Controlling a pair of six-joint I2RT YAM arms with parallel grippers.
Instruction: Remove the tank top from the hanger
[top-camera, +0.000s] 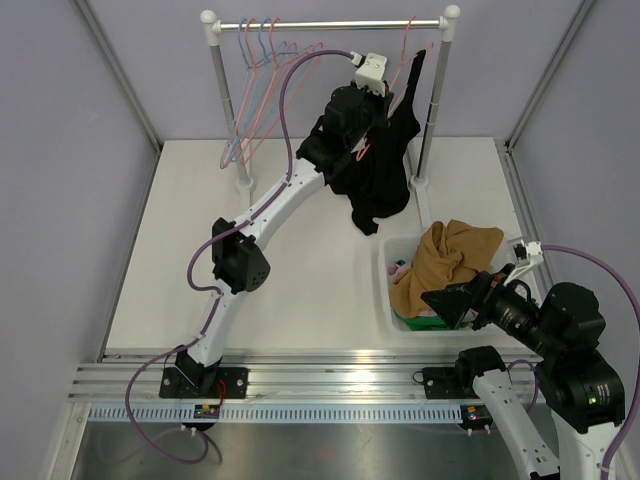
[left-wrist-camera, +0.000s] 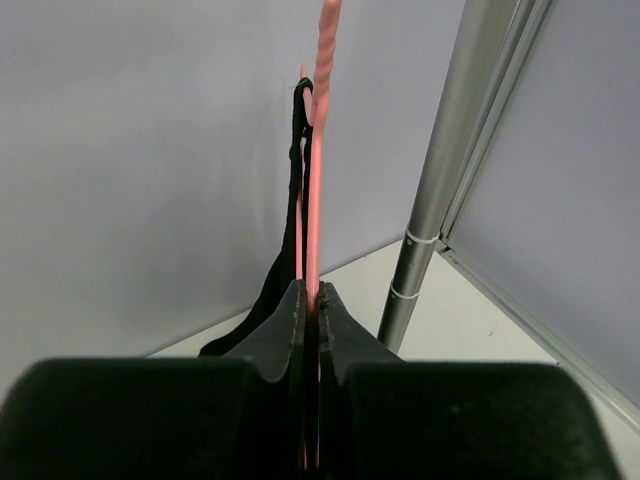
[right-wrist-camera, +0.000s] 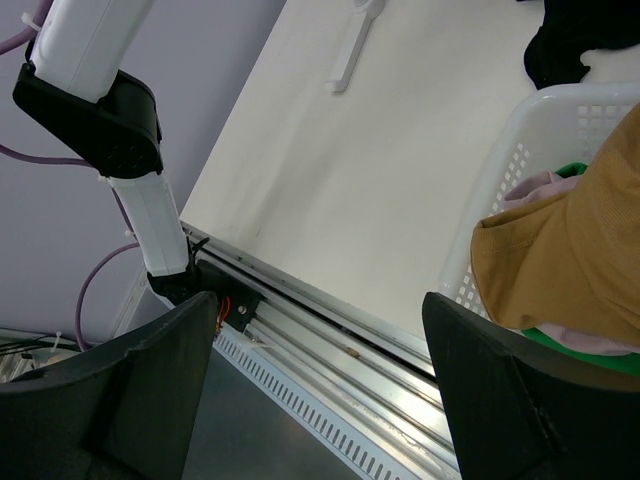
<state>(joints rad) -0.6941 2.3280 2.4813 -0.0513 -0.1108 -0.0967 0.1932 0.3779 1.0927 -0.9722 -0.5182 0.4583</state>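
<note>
Tank top (top-camera: 385, 180) not off yet; my left fingers (left-wrist-camera: 283, 335) pinch the hanger (left-wrist-camera: 318, 200), right fingers (right-wrist-camera: 495, 395) wide open, empty.

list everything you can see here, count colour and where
clothes rack: one, grey posts, metal rail, far part of table
empty hangers: several, pink and blue, left end of rail
pink hanger: one, right end of rail
tank top: one, black, on pink hanger
basket: one, white, near right of table
mustard garment: one, heaped in basket
green cloth: one, under mustard garment
pink cloth: one, beside green cloth
table: one, white
left claw: shut on pink hanger
right claw: open, by basket, holding nothing
</note>
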